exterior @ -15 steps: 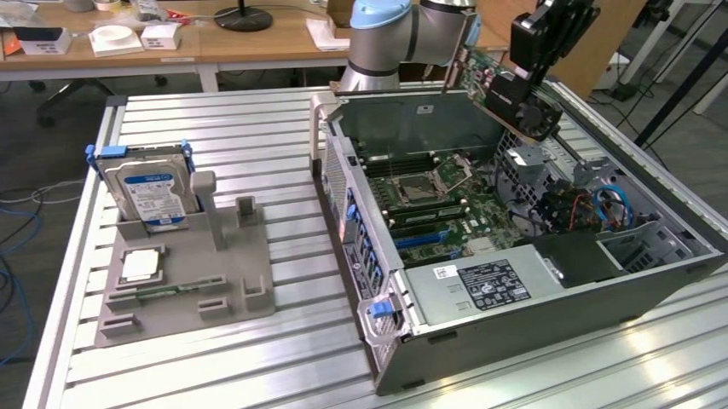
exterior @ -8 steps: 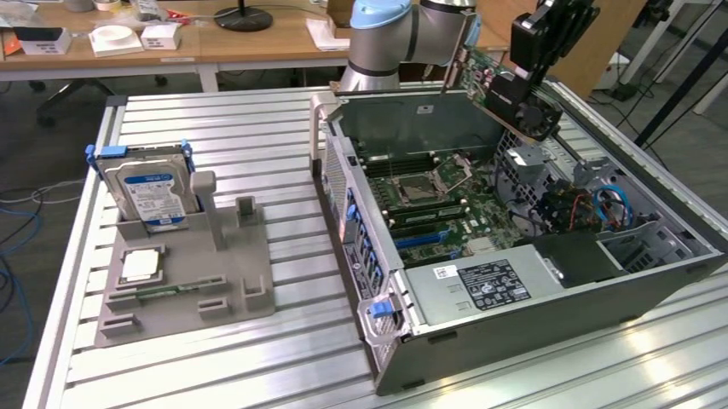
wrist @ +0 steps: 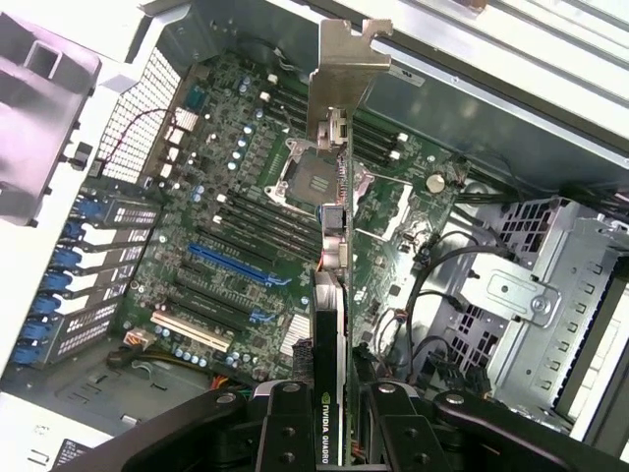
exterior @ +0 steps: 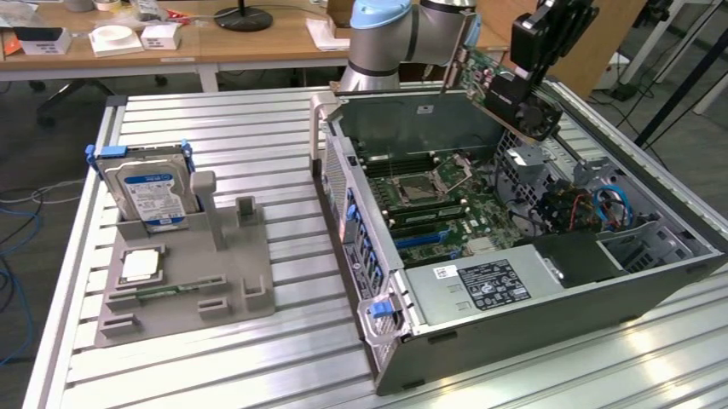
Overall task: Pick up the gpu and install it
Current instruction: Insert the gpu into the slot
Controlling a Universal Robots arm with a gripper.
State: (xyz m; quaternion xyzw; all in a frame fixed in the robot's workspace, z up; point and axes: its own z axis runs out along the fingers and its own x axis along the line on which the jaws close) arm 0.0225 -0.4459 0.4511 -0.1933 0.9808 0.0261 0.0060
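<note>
GPU (wrist: 336, 236) gripped edge-on by closed gripper (wrist: 329, 418), hanging above open PC case (exterior: 546, 319). Risk: misaligned descent misses blue PCIe slot (wrist: 228, 263), bracket snags case wall.

The gpu (exterior: 487, 77) in the claw (wrist: 334, 398) above the case (exterior: 546, 298), hard drive (exterior: 150, 192) well apart

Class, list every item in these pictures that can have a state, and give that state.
gpu: gripped, held above the case, not seated.
gripper: shut on the gpu.
computer case: lying on its side, open.
blue expansion slot: empty.
hard drive: upright in the grey holder.
</note>
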